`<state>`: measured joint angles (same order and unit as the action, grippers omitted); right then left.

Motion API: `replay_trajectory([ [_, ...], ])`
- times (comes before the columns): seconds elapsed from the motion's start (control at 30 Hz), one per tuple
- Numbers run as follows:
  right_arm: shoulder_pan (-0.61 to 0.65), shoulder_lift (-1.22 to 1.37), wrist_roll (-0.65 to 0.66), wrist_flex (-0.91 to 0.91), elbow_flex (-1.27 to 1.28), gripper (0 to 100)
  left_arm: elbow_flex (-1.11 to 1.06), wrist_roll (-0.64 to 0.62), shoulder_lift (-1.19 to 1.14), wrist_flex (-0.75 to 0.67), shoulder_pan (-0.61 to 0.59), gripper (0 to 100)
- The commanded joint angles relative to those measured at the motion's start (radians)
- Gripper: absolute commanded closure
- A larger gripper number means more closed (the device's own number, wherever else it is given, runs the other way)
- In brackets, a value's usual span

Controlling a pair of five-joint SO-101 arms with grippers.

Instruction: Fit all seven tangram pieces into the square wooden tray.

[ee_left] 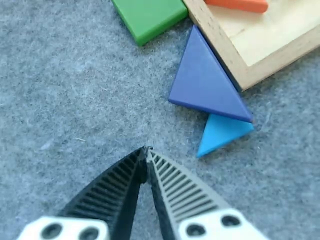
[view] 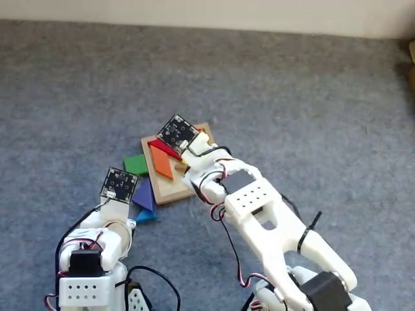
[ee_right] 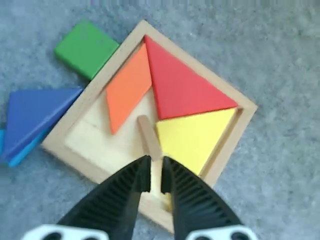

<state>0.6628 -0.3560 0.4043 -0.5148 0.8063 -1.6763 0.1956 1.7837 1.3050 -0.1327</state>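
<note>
The left gripper (ee_left: 147, 152) is closest, hanging low over the grey carpet (ee_left: 60, 90) with its jaws pressed together and nothing between them. Just beyond its tips lies a small light blue triangle (ee_left: 222, 132), touching a bigger dark blue triangle (ee_left: 205, 82) that leans against the near left edge of the square wooden tray (ee_left: 227, 55). A green square (ee_left: 150, 15) sits on the carpet farther back, close to the tray's left side.

The right gripper (ee_right: 156, 167) hovers above the tray, its jaws only a narrow slit apart and holding a small tan piece edge-on. Inside the tray lie a red triangle (ee_right: 182, 85), an orange parallelogram (ee_right: 127, 92) and a yellow triangle (ee_right: 195, 137).
</note>
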Motion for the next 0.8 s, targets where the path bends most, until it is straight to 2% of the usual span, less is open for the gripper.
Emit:
replay_trajectory([
  [0.0,-0.048,0.05,-0.048,0.096,-0.016,97.1,-0.019,0.006,0.027,0.002,0.019,99],
  [0.2,-0.076,0.205,-0.046,0.11,-0.036,97.1,-0.019,0.006,0.027,0.002,0.019,99],
  [0.5,-0.001,0.159,-0.044,0.104,-0.045,97.1,-0.019,0.006,0.027,0.002,0.019,99],
  [0.77,-0.082,0.113,-0.044,0.11,-0.033,97.1,-0.019,0.006,0.027,0.002,0.019,99],
])
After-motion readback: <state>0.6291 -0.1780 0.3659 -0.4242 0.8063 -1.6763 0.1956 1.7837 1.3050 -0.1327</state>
